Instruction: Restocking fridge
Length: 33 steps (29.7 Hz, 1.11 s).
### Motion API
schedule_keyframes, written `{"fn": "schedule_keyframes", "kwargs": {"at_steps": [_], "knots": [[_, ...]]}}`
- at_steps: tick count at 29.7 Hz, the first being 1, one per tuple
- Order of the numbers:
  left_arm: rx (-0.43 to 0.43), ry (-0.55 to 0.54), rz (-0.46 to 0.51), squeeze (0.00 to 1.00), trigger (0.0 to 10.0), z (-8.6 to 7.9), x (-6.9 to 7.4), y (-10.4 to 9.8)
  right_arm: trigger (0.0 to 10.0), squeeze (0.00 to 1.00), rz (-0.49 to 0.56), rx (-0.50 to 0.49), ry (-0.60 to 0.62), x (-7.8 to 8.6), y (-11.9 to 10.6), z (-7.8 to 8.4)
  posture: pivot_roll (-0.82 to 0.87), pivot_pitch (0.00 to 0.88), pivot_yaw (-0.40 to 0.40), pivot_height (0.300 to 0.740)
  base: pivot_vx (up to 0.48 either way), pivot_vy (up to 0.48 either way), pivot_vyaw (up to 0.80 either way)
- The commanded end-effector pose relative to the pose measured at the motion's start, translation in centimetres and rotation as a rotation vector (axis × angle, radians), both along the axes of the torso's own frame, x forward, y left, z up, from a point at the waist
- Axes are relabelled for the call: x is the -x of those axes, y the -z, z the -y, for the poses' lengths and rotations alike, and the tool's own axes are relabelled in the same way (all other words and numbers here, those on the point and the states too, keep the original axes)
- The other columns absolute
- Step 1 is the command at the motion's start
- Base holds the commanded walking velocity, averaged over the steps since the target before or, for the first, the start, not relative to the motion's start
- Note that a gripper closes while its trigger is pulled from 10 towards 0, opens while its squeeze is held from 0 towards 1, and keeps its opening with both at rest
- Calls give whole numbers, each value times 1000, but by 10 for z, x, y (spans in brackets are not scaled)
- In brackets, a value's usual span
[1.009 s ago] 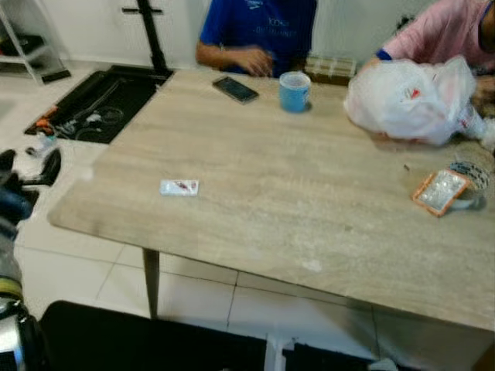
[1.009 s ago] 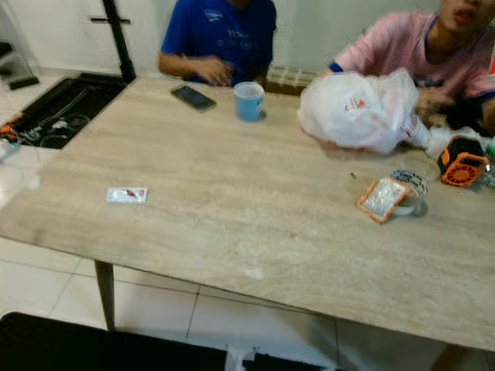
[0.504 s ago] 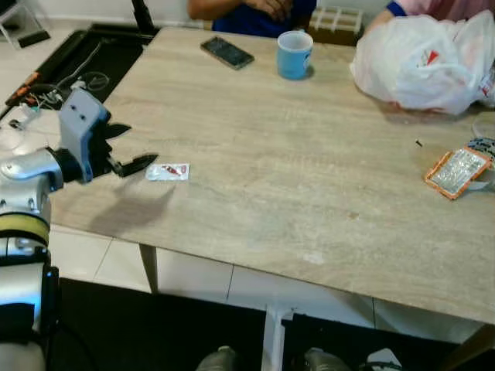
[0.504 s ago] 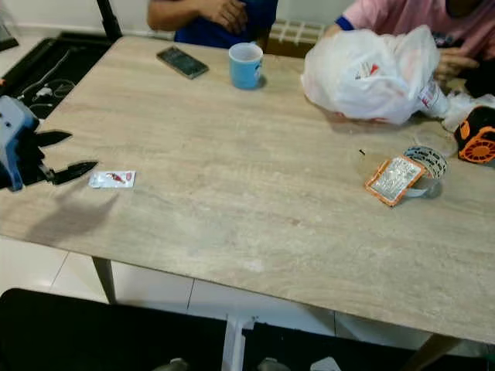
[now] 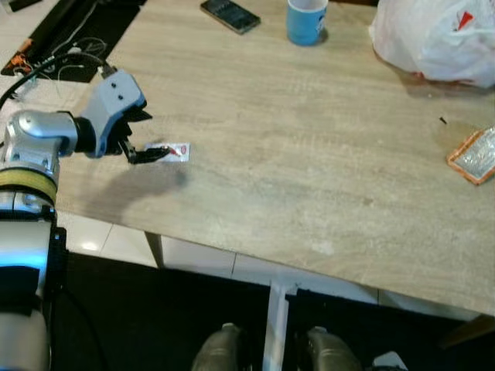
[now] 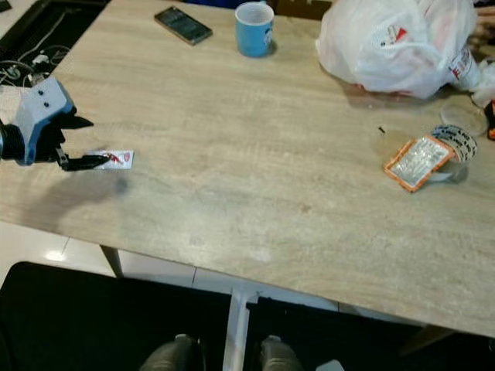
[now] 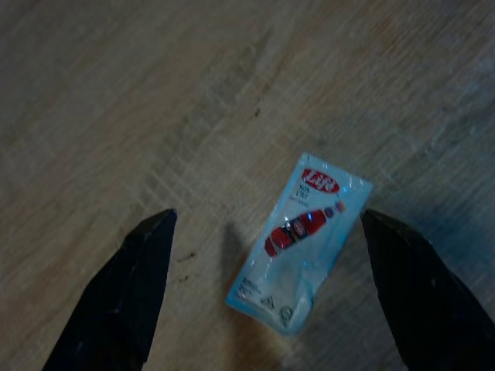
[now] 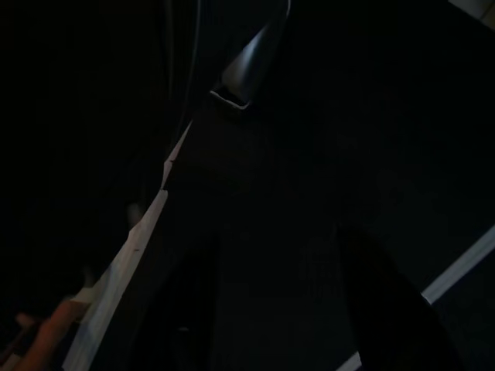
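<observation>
The left claw [image 7: 263, 301] hangs low over the near left part of the worktop [image 5: 309, 154], its silver arm reaching in from the robot's left. Its two black fingers [image 7: 124, 297] are spread wide, released, one on each side of a small sachet [image 7: 300, 241] that lies flat on the wood. The sachet is pale blue and white with a red bottle picture and a red label. In the left wrist view neither finger touches it; one stands just beside its edge, the other well apart. From the head views the fingertips sit right at the sachet's [image 5: 172, 151] left end.

Further back on the worktop a dark phone [image 5: 230, 15] lies near the far edge, with a blue cup [image 6: 254, 28] standing near it to the right. To the right of the cup rests a bulging white bag [image 6: 394, 46] with a red mark. Near the right edge sits an orange-rimmed foil pack [image 6: 418, 162], leaning on a roll of tape [image 6: 456, 151]. Beyond the left edge of the worktop, a black case [image 5: 66, 31] with cables lies on the tiled floor.

The right wrist view is very dark: two black fingers [image 8: 387, 301] show apart from each other, so the right claw looks released, hanging idle in shade.
</observation>
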<state>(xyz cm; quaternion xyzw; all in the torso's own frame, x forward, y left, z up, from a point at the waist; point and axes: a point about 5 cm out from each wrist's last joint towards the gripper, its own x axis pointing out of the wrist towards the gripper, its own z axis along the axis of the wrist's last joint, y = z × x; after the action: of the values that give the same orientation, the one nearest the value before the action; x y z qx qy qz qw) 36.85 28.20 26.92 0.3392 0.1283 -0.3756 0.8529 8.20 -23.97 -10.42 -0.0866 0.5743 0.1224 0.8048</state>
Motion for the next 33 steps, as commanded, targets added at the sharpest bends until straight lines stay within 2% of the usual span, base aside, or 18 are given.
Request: {"fn": "schedule_keyframes", "kwargs": {"at_steps": [1, 8, 14, 19, 24, 27, 28, 30, 31, 33], "knots": [[-71, 0, -65, 0, 10000, -1, 1, 9, 10000, 0, -79, -15, 0, 26, 6, -4, -86, 339, 69, 740, 0, 0, 0], [-140, 2, -115, 0, 10000, 3, -1, 14, 10000, 0, -56, -19, 6, 19, 5, -5, -88, 339, 71, 740, 0, 0, 0], [-198, -21, -38, 0, 10000, 10, -8, 15, 10000, 0, -49, -17, 10, 19, 4, -4, -118, 337, 73, 740, 0, 0, 0], [-195, -26, -19, 0, 10000, 16, -12, 14, 10000, 0, -52, -11, 14, 23, 4, -2, -135, 340, 76, 740, 0, 0, 0], [-127, 15, -74, 0, 10000, 25, -13, 13, 10000, 0, -59, -7, 30, 30, 5, 1, -149, 350, 81, 740, 0, 0, 0], [-36, 46, -188, 0, 10000, 29, -10, 16, 10000, 0, -73, -6, 29, 37, 5, 1, -153, 361, 78, 740, 0, 0, 0], [-36, 46, -188, 0, 10000, 29, -10, 16, 10000, 0, -73, -6, 29, 37, 5, 1, -153, 361, 78, 740, 0, 0, 0], [32, 48, -223, 0, 10000, 33, -11, 15, 10000, 0, -75, -8, 27, 39, 6, 0, -157, 366, 77, 740, 0, 0, 0], [32, 48, -223, 0, 10000, 33, -11, 15, 10000, 0, -75, -8, 27, 39, 6, 0, -157, 366, 77, 740, 0, 0, 0], [86, 39, -219, 0, 10000, 36, -13, 11, 10000, 0, -74, -10, 25, 40, 6, 0, -159, 371, 78, 740, 0, 0, 0]]}}
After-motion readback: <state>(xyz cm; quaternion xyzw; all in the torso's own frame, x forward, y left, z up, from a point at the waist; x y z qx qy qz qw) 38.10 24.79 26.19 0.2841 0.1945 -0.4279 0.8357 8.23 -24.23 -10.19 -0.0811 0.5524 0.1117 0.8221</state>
